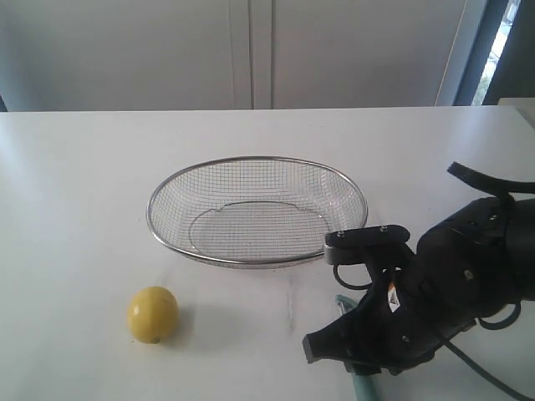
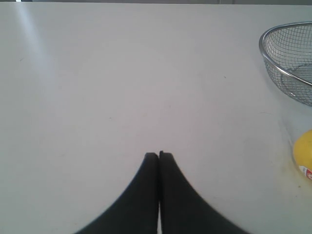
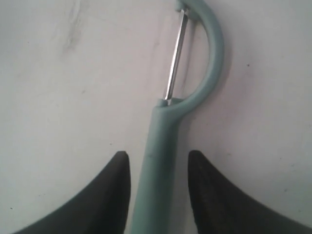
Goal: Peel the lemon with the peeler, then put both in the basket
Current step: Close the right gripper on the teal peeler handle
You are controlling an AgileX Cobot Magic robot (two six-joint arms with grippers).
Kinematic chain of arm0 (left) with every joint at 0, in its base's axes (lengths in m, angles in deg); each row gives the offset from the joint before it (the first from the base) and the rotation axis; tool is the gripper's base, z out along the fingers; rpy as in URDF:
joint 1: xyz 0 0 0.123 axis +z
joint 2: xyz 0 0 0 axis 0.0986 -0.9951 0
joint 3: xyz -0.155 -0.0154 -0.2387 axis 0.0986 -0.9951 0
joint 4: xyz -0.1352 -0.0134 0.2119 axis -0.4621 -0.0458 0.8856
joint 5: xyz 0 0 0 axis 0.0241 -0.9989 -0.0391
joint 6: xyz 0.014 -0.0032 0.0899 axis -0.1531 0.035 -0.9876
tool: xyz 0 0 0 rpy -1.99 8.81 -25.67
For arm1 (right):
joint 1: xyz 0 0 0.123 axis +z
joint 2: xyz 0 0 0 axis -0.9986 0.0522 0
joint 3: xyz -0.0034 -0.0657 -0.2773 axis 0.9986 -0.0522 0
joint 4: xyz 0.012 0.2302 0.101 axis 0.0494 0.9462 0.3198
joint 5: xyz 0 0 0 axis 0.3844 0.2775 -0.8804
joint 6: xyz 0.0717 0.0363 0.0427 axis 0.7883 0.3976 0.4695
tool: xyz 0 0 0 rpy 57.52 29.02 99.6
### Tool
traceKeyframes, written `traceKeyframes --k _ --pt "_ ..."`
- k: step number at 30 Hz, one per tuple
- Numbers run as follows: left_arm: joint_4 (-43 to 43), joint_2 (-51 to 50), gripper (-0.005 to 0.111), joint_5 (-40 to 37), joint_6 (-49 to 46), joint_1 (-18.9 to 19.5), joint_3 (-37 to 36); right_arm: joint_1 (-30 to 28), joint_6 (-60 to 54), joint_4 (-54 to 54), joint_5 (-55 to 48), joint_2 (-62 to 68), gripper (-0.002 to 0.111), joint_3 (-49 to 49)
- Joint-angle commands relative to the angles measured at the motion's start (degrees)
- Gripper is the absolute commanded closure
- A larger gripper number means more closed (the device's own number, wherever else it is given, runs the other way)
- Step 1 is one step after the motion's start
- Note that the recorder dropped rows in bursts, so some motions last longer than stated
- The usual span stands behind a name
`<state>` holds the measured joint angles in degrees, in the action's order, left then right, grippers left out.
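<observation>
The yellow lemon (image 1: pixel 152 314) lies on the white table in front of the basket's left end; the left wrist view catches its edge (image 2: pixel 304 151). The wire-mesh basket (image 1: pixel 150 214) stands empty mid-table, its rim also in the left wrist view (image 2: pixel 261 46). The teal peeler (image 3: pixel 163 141) lies flat on the table, metal blade (image 3: pixel 175 58) pointing away from the fingers. My right gripper (image 3: pixel 158 158) is open, one finger on each side of the handle with a gap on both sides. My left gripper (image 2: pixel 159 155) is shut and empty over bare table, left of the lemon.
The right arm (image 1: pixel 443 284) fills the lower right corner of the exterior view, just right of the basket's near edge. A bit of teal peeler (image 1: pixel 364 388) shows under it. White cabinet doors (image 1: pixel 251 50) stand behind the table.
</observation>
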<state>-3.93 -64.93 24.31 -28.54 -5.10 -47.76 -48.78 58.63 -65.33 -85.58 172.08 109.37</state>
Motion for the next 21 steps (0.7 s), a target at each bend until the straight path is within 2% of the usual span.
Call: traceKeyframes --k 1,21 --pt "-0.1 0.3 0.107 0.0 0.0 0.0 -0.3 0.0 0.2 1.5 0.7 0.0 0.070 -0.4" --pt "-0.1 0.3 0.107 0.0 0.0 0.0 -0.3 0.0 0.1 3.5 -0.8 0.0 0.070 -0.7"
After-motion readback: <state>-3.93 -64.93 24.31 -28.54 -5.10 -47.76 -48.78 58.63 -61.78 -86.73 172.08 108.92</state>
